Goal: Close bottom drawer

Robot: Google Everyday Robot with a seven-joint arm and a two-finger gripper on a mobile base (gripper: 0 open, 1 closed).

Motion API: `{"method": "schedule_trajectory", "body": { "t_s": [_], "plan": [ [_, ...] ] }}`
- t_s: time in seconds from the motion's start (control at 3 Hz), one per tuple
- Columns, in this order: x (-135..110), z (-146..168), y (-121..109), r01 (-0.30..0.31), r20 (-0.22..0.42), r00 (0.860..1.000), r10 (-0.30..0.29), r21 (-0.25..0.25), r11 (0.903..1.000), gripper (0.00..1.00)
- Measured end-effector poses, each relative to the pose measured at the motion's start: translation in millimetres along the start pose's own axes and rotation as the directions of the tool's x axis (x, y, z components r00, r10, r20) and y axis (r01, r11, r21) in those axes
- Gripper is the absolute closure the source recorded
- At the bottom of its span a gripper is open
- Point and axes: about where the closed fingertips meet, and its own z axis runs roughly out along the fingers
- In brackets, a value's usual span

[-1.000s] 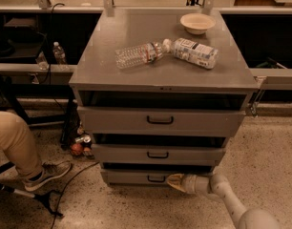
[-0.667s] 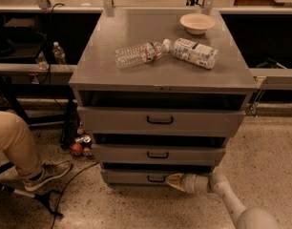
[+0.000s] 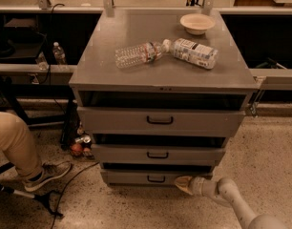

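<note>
Down at floor level on the cabinet's right side, the gripper (image 3: 179,182) sits in very nearly the same spot as a second ago. If it has shifted at all, it is a hair to the right. Its arm (image 3: 228,195) reaches in from the lower right corner just as before. The bottom drawer (image 3: 129,177) has not visibly changed either: a dark strip shows above its grey front, as it did earlier. Nothing else in the room looks any different.

The fingers (image 3: 185,185) are drawn together into one pale tapering point with nothing between them. That point lies against the right part of the bottom drawer's front, a little to the right of its small black loop handle (image 3: 156,179) and at about the same height. From where I stand it looks like contact, though I can't swear to it.

The bottom drawer is the lowest of three, just off the speckled floor, under the middle drawer (image 3: 122,153) and the taller top drawer (image 3: 117,119). Up on the counter (image 3: 108,78) a clear water bottle (image 3: 139,55) and a labelled bottle (image 3: 194,53) lie on their sides, cap ends close together, with a shallow bowl (image 3: 197,23) behind them. Off to the left a seated person's tan trouser leg (image 3: 12,142) and shoe (image 3: 46,174) are in view.
</note>
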Motion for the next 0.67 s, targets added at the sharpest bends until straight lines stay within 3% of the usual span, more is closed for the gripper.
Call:
{"method": "schedule_trajectory", "body": {
  "t_s": [0.33,0.67],
  "plan": [
    [30.9,-39.9,-1.7,-0.066,-0.070,0.995,0.070,0.063,0.9958,1.00],
    [57.2,-72.9,-1.6,-0.131,-0.129,0.981,0.146,0.113,0.9849,1.00]
  ]
}}
